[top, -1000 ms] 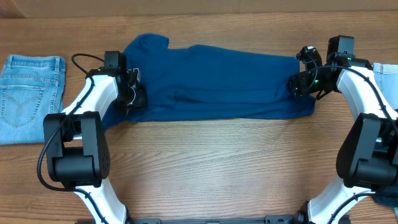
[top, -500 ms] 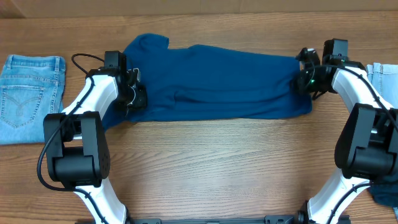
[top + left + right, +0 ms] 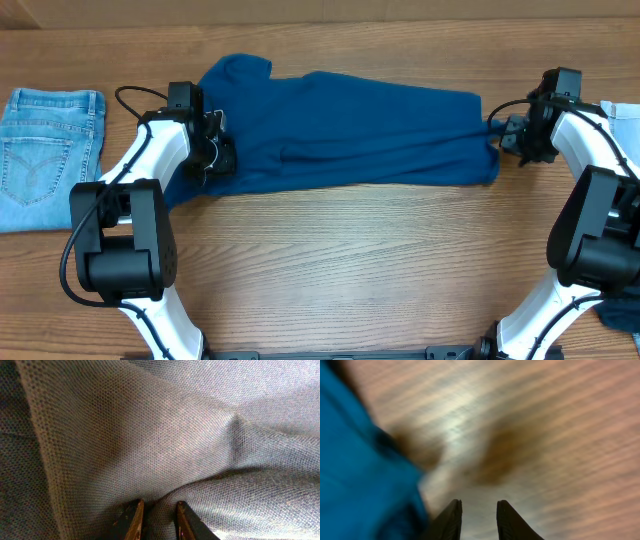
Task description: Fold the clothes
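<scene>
Table (image 3: 330,260) of brown wood bears blue shirt (image 3: 350,140), jeans (image 3: 45,150)

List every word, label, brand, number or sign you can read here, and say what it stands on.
No text can be read in any view.
The blue shirt is plain.
The jeans show only pocket stitching; any label is too small to make out.
The wooden table bears no markings.
The wrist views show only cloth weave and blurred wood.

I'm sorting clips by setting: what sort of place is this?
Likely a robotics lab workstation: two robot arms at a wooden table, with a blue shirt and folded jeans laid out.
</scene>
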### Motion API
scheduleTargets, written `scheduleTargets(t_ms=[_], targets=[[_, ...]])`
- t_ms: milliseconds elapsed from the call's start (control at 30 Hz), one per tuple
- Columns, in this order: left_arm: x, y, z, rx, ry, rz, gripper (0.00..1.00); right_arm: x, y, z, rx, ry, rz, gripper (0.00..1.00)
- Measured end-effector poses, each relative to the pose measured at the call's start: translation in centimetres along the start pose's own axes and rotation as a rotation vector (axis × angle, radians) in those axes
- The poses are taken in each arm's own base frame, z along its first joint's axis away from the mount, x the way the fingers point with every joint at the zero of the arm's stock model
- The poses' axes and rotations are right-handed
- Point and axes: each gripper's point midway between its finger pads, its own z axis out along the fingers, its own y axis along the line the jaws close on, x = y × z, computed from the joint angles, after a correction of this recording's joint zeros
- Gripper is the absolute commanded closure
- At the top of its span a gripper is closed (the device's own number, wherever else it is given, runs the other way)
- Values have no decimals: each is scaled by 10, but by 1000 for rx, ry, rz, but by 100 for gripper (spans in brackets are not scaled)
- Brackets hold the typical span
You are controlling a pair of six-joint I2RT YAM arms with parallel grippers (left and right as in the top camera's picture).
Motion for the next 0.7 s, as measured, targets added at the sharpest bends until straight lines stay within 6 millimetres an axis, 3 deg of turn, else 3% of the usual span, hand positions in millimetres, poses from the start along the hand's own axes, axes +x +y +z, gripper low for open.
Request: scheduleTargets(t_ms=[133,200,233,300,433,533,567,600,700], targets=[[0,0,0,-1,0,2,74,11,-19,-5,106,50,-6,73],[0,0,0,-2,0,3,74,9,-10,-20,51,62,-51,67],[0,0,0,-2,0,3,74,8,5,-39,-42,62,-97,60],[0,0,0,-2,0,3,75,21,26,-65,-177,98,-145,57],[0,0,0,-1,-1,4,75,53,37,-50,-260,175,-158,57],[0,0,0,-1,-1,4,75,51,41,-38,-278,135,-166,58],[0,0,0,-1,-1,4,75,47,42,-37,-282,114,-168,65],[0,0,0,-1,-1,4,75,44,43,-36,-285,104,-170,92],[0,0,0,-1,-1,4,75,66,40,-33,-283,198,-162,96]])
